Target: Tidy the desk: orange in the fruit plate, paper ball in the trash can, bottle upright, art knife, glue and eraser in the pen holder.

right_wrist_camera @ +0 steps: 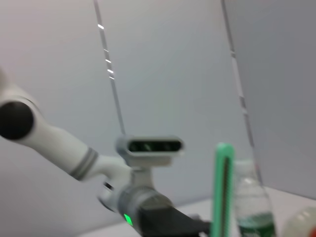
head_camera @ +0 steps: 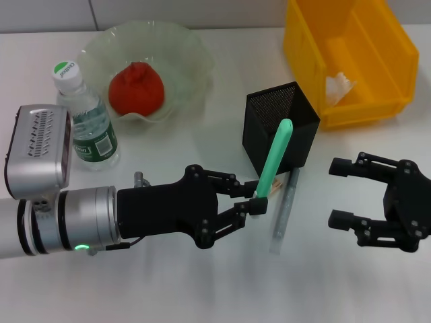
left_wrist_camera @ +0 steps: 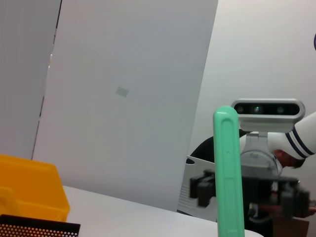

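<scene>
White desk [head_camera: 168, 282], grey wall behind; left pincer [head_camera: 258, 200] grips art knife [head_camera: 275, 156]; right pincer [head_camera: 342, 192] released.

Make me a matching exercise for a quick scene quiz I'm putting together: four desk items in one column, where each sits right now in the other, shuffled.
Items:
1. orange
2. paper ball
3. art knife
4. glue

Places:
A. lying flat on the desk beside the pen holder
B. in the fruit plate
C. held upright in the left pincer, in front of the pen holder
D. inside the trash can

Pairs: 1-B, 2-D, 3-C, 4-A

The right pincer is moving, open, toward the art knife.
</scene>
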Controlling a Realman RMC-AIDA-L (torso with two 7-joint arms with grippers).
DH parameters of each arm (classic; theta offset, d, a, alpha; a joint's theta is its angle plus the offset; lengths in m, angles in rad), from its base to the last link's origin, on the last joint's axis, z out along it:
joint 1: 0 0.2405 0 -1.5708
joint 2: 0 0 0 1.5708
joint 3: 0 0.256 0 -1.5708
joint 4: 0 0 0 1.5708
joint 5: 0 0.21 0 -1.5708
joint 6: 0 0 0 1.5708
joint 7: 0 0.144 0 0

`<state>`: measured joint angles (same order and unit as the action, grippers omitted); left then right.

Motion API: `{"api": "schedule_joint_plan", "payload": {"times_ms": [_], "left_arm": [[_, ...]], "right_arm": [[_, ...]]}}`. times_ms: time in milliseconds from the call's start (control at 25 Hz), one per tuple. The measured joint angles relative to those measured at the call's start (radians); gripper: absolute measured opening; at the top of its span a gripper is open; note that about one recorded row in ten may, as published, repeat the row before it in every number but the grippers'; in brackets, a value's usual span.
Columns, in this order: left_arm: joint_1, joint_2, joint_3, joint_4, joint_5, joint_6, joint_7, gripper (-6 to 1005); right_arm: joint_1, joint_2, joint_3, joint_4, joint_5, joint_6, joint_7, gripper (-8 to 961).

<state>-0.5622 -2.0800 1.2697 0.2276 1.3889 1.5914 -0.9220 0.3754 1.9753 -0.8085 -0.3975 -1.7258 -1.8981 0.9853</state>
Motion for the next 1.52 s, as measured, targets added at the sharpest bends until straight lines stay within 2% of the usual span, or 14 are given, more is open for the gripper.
{"api": "schedule_joint_plan", "payload": {"times_ms": [240, 480, 640, 880, 1240, 1480, 1520], "left_arm": [[-0.002, 0.000, 0.001, 0.005, -0.001, 0.014, 0.001, 198], [-0.011, 0.000, 0.005, 0.004, -0.001, 0.029, 0.001, 198], [-0.016, 0.000, 0.014, 0.002, -0.001, 0.048, 0.001, 197], [-0.017, 0.000, 0.015, 0.002, -0.001, 0.062, 0.001, 197], [-0.022, 0.000, 0.016, -0.005, -0.007, 0.074, 0.006, 197], [-0.022, 0.000, 0.016, -0.009, -0.014, 0.077, 0.021, 197], [-0.022, 0.000, 0.016, -0.009, -0.014, 0.077, 0.021, 198]], "right_arm": [[0.038, -0.004, 0.002, 0.001, 0.006, -0.060, 0.041, 789], [0.089, 0.011, -0.003, 0.008, 0.001, -0.053, 0.057, 790], [0.101, 0.015, -0.005, 0.011, 0.000, -0.051, 0.059, 790], [0.119, 0.032, -0.008, 0.013, 0.000, -0.033, 0.060, 790], [0.145, 0.040, -0.012, 0.033, -0.012, -0.013, 0.063, 763], [0.168, 0.047, -0.014, 0.046, -0.046, -0.011, 0.071, 560], [0.168, 0.048, -0.014, 0.046, -0.047, -0.011, 0.071, 561]]}}
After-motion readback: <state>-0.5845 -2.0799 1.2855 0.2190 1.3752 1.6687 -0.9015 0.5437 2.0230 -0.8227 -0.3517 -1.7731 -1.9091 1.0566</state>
